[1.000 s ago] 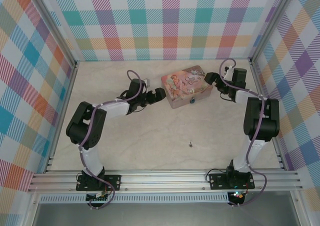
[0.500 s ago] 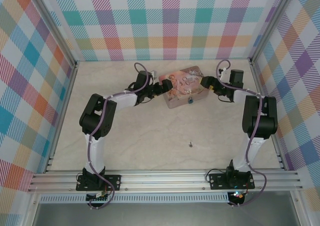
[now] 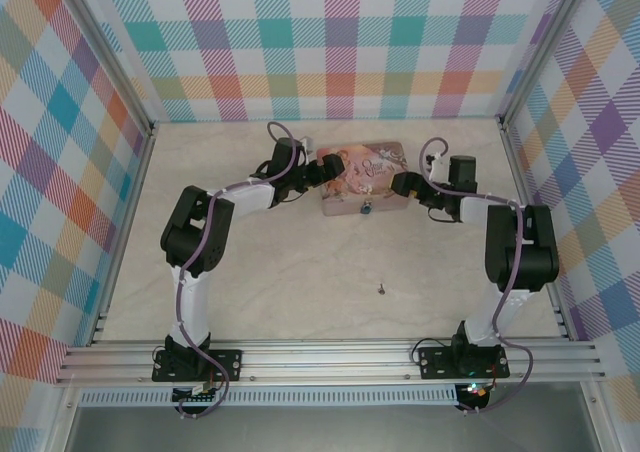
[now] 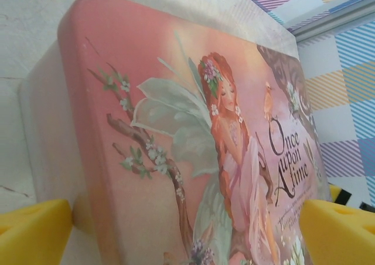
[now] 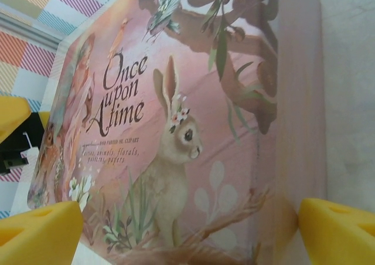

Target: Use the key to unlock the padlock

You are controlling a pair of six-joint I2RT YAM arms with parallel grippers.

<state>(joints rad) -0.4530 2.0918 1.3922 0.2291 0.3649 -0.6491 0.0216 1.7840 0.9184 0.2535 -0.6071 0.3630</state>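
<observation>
The pink illustrated tin (image 3: 365,172) lies at the back middle of the table. The tiny blue-teal padlock (image 3: 366,208) hangs on its near wall. The key (image 3: 381,290) is a dark speck on the bare table well in front of it, far from both arms. My left gripper (image 3: 322,175) is open, and its yellow fingers (image 4: 35,230) straddle the tin's (image 4: 176,101) left end. My right gripper (image 3: 403,185) straddles the right end of the tin (image 5: 176,101), with one finger by the end wall and the other at the near side.
Plaid walls close in the table at the back and on both sides. A metal rail (image 3: 330,357) runs along the near edge by the arm bases. Pale tabletop (image 3: 300,272) spreads between the tin and the rail.
Both grippers have closed in on the tin from its two ends. The tin has turned from tilted to square with the back wall and shifted a little left. The key has not moved.
</observation>
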